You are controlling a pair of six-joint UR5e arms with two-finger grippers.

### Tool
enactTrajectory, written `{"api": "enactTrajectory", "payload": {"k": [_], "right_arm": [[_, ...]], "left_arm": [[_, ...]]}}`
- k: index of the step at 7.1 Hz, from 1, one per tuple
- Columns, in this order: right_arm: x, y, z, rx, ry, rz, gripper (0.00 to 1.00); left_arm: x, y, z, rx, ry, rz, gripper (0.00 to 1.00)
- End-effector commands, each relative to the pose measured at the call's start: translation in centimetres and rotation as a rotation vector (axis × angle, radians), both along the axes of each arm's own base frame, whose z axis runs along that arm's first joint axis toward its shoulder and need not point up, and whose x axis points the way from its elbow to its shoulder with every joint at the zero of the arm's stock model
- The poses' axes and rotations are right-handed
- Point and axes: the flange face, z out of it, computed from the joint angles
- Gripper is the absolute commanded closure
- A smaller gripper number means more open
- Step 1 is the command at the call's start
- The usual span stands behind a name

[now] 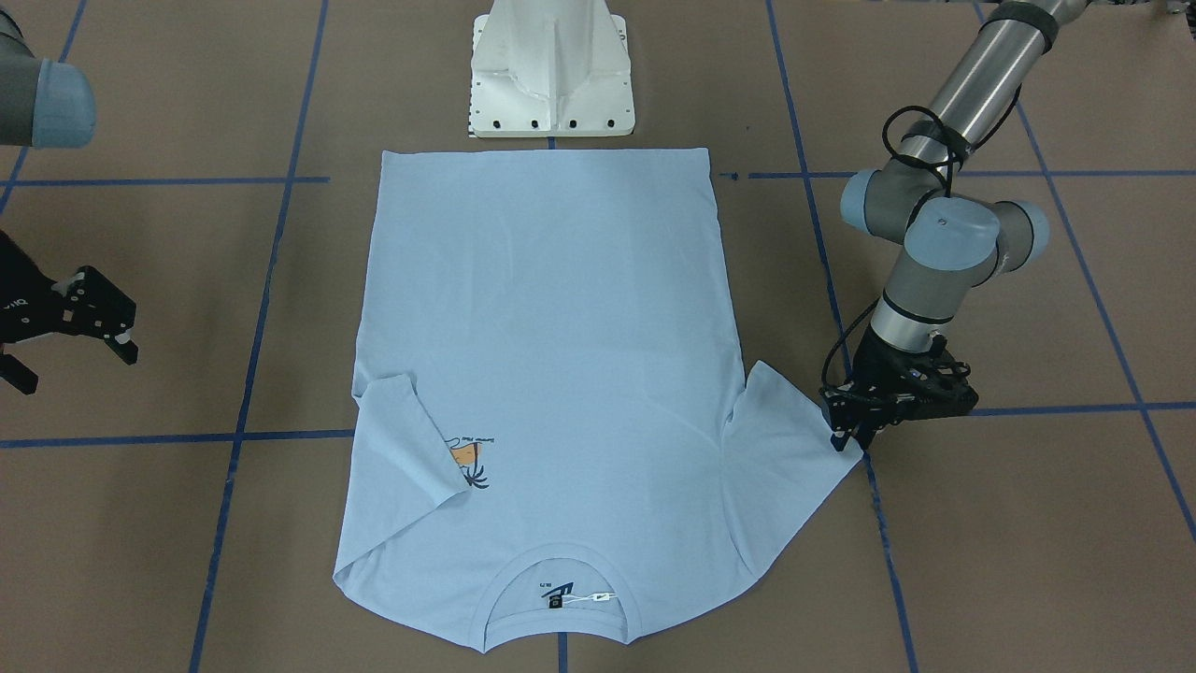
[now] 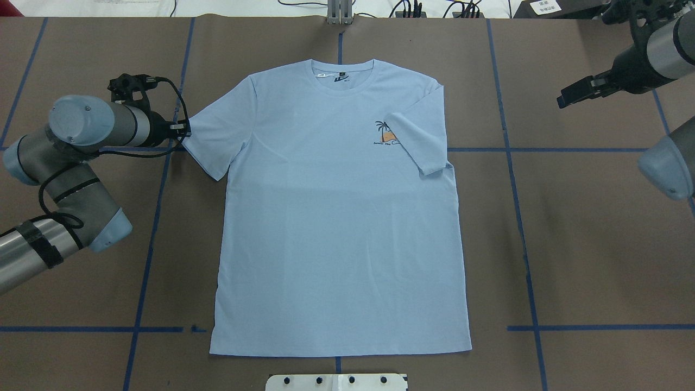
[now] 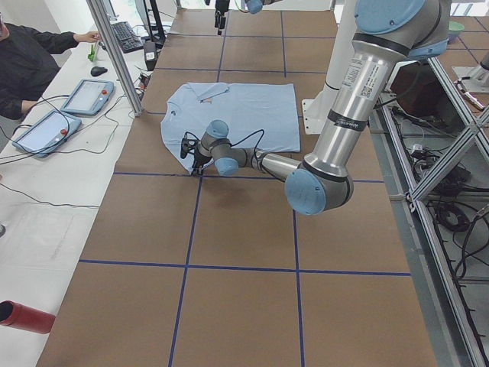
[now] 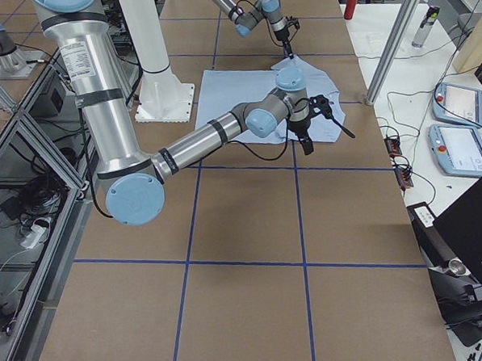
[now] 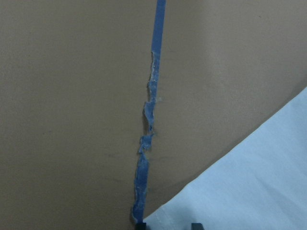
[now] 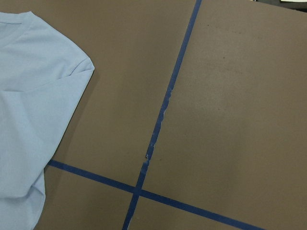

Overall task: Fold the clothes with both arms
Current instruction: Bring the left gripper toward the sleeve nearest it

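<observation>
The pale blue T-shirt [image 2: 336, 217] lies flat and face up on the brown table, collar away from the robot. Its sleeve on the robot's right is folded inward [image 2: 415, 144] and covers part of the palm print [image 2: 384, 132]. The other sleeve [image 1: 794, 439] lies spread out. My left gripper [image 1: 848, 437] is down at that sleeve's tip. The left wrist view shows its two fingertips [image 5: 139, 224] apart at the bottom edge, with the sleeve corner [image 5: 240, 191] between them. My right gripper [image 1: 75, 363] is open and empty, raised off to the side of the shirt; it also shows in the overhead view [image 2: 567, 99].
The white pedestal base [image 1: 551, 75] stands just behind the shirt's hem. Blue tape lines [image 2: 513, 190] grid the table. An operator [image 3: 30, 53], tablets [image 3: 84, 95] and an aluminium post [image 3: 118, 61] are along the far side, with a red cylinder [image 3: 27, 317] at that side table's near end.
</observation>
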Motion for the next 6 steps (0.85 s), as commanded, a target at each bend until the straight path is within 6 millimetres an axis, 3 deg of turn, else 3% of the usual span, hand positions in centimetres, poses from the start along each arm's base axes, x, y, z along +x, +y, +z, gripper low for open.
{"api": "enactTrajectory", "payload": {"k": [1,3,4,5,6], "right_arm": [[0.0,0.0,0.0,0.0,-0.001,0.001,0.0],[0.2,0.5,-0.2,0.0,-0.004,0.004,0.0],[0.3,0.6,-0.2,0.001,-0.005,0.005,0.0],[0.2,0.6,-0.2,-0.002,-0.005,0.004,0.0],[0.3,0.6,-0.2,-0.002,-0.005,0.006,0.0]], "left_arm": [[0.1,0.0,-0.4,0.005,0.004,0.001,0.98],[0.1,-0.1,-1.2,0.025,0.004,-0.015,1.0],[0.0,0.1,-2.6,0.038,0.019,-0.013,1.0],[0.1,0.0,-4.3,0.044,0.026,-0.014,1.0],[1.7,-0.1,-7.7,0.021,0.006,0.001,1.0]]}}
